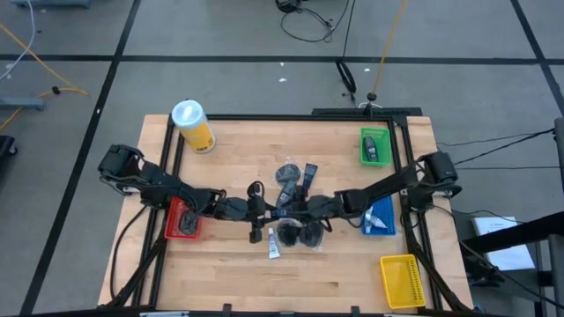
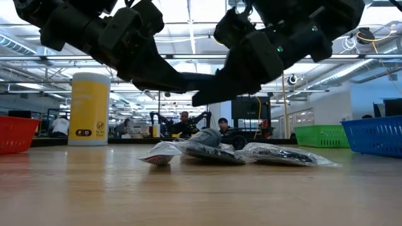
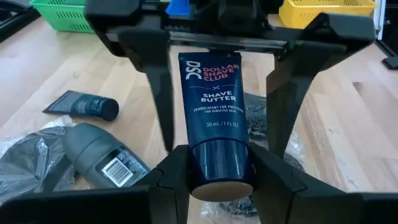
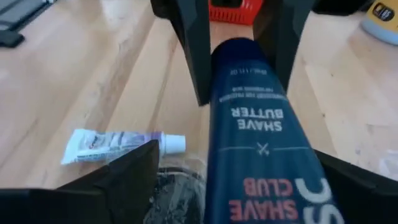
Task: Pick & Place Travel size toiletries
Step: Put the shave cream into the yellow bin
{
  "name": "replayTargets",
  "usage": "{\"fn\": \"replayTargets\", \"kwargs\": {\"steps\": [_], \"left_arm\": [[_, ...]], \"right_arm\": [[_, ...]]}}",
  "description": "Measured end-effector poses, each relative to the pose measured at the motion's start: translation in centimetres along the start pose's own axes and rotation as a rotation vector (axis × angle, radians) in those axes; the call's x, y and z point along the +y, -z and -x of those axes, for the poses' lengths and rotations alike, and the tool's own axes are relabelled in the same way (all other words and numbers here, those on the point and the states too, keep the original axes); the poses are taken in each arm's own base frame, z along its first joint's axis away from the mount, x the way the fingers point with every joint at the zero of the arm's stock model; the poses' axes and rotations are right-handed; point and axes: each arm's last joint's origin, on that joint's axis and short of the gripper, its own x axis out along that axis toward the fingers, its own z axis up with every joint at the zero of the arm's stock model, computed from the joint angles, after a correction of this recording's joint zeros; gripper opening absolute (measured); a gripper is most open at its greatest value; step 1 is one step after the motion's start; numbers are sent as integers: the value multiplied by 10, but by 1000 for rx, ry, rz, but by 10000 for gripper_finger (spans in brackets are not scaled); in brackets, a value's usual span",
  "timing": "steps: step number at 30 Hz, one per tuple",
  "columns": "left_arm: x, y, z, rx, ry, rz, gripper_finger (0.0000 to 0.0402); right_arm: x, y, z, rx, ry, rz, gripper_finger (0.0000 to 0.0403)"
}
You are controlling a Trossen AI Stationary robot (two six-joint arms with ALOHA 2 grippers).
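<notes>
A dark blue tube (image 3: pixel 214 87), printed "Shave Butter", hangs in the air above the middle of the table, lying level between both grippers. My left gripper (image 3: pixel 221 171) is shut on its cap end. My right gripper (image 4: pixel 249 180) comes from the opposite side and is open; its fingers (image 3: pixel 158 93) stand on either side of the tube's flat end without touching it. Below lie the other toiletries: clear packets with dark contents (image 1: pixel 300 233), a grey bottle (image 3: pixel 102 155), a small dark tube (image 3: pixel 84 106) and a thin white-blue tube (image 4: pixel 118 144), all flat on the wood. My left gripper pinches the blue tube's round dark cap (image 3: pixel 219 155) between its two fingers. The fingers come level from the table's left side and lie along the tube. The tube is lifted clear of the table and sticks out level toward the right gripper.
A red bin (image 1: pixel 183 220) sits under the left arm, and a blue bin (image 1: pixel 379 216) under the right arm. A green bin (image 1: pixel 374 145) is at far right and a yellow bin (image 1: pixel 401 280) at near right. A yellow canister (image 1: pixel 194 125) stands at far left. Bare wood lies along the near edge.
</notes>
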Motion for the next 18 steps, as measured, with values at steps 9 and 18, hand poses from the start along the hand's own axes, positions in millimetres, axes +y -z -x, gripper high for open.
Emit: {"fn": "replayTargets", "kwargs": {"steps": [9, 18], "left_arm": [[0, 2, 0, 22, -2, -5, 142], [1, 3, 0, 29, -5, -6, 145]], "right_arm": [[2, -11, 12, -9, 43, -39, 227], [2, -16, 26, 40, 62, -40, 148]]}}
